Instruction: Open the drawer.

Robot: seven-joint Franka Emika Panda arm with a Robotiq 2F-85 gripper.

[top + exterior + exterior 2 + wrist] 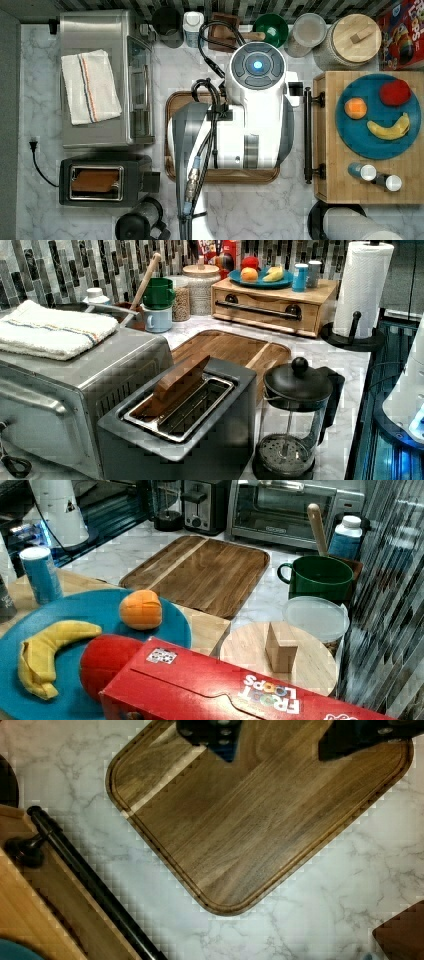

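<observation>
While the drawer (266, 310) sits closed, the pincer (280, 740) hangs wide apart — empty (above the walnut tray (250, 825)).

white marble countertop (280, 210), grey mosaic tile backsplash (60, 265), dark cabinet fronts below

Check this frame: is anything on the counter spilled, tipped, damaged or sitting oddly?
Nothing is spilled or tipped. One oddity: a wooden block sits tilted in the toaster slot where bread would go. The drawer is shut and square, and the tray lies flat.
</observation>
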